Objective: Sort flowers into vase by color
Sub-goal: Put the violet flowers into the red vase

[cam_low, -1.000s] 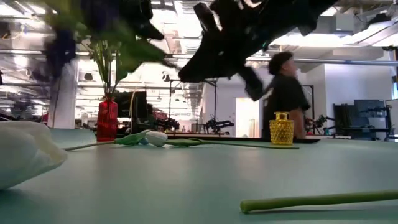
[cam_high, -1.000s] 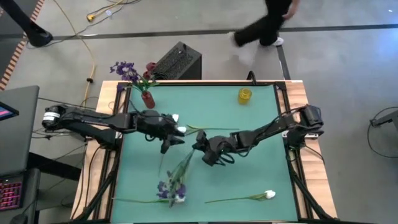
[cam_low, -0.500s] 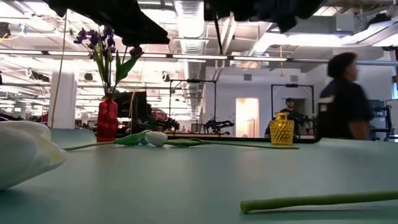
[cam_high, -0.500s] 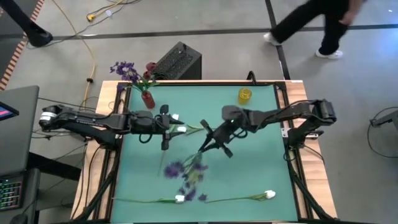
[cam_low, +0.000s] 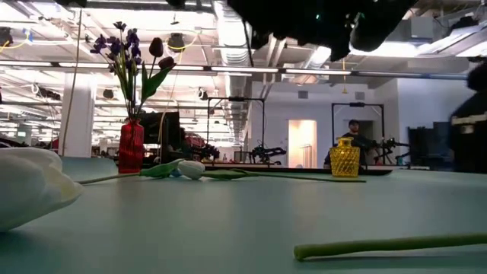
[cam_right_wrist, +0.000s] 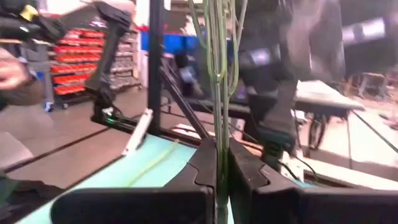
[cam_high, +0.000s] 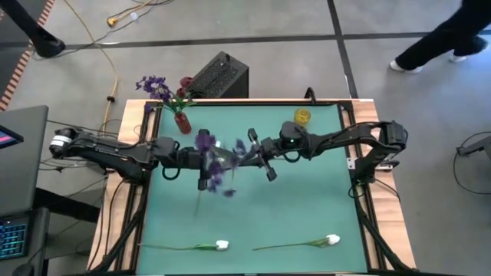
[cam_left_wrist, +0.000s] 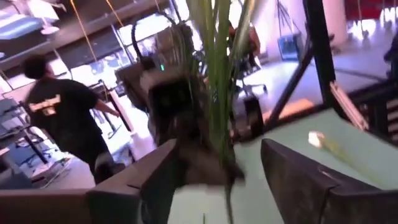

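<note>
Worktop: a green mat [cam_high: 307, 207] in a pale wooden frame; both dark arms meet over its far half, leaving the near half and the right side open.
Right gripper [cam_high: 268, 170]: clenched on the thin green stalk of a bushy purple flower [cam_high: 217, 165], held aloft above the mat's middle; the right wrist view shows the stems [cam_right_wrist: 219, 74] pinched tight between its dark fingers [cam_right_wrist: 205, 168].
Left gripper [cam_high: 204, 180]: fingers spread wide and released, just beside the purple bloom; the left wrist view shows the stalks [cam_left_wrist: 219, 81] passing between the parted fingers [cam_left_wrist: 292, 180] without a grip.
Red vase [cam_high: 182, 122]: narrow and glossy, at the far left corner, holding purple blooms and two dark red tulips [cam_low: 156, 47].
Yellow vase [cam_high: 301, 117]: small, faceted glass, near the far right corner, well apart from the red one.
White tulips: four on the mat, soft-petalled on long thin green stems; one [cam_high: 221, 245] near the near edge left of centre, one [cam_high: 331, 240] toward the near right corner, and two [cam_low: 190, 169] lying farther back, seen in the low view.
Beyond the table: a person's dark trouser legs [cam_high: 437, 46] crossing the grey floor.
</note>
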Robot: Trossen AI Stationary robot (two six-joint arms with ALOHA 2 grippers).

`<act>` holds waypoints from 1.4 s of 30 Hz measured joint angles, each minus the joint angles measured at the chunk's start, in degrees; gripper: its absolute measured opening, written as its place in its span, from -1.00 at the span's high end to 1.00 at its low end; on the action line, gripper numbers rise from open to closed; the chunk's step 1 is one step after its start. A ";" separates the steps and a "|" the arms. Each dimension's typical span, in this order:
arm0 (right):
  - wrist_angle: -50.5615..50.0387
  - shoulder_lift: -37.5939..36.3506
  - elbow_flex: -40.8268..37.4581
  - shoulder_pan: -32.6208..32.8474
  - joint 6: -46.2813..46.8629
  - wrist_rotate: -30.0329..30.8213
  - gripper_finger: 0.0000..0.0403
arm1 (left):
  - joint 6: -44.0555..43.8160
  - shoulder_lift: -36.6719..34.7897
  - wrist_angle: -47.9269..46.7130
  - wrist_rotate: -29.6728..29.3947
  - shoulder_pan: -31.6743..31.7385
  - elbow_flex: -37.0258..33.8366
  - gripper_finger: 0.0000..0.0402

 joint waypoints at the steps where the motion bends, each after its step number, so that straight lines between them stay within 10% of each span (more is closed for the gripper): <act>1: 0.16 0.61 0.00 -0.03 -0.03 0.47 0.80 | -0.79 0.07 1.08 -0.51 0.02 0.00 -0.15; 17: 4.39 4.50 0.35 0.02 0.55 8.33 0.79 | -8.24 3.39 4.54 -4.02 0.06 -0.02 -0.32; 30: 4.15 4.50 0.35 0.30 1.15 8.79 0.65 | -11.25 3.38 5.28 -9.91 0.00 -0.02 0.88; 42: 4.66 2.85 0.46 -1.28 4.70 9.60 -0.24 | -11.92 2.71 3.86 -13.67 0.05 -0.02 0.99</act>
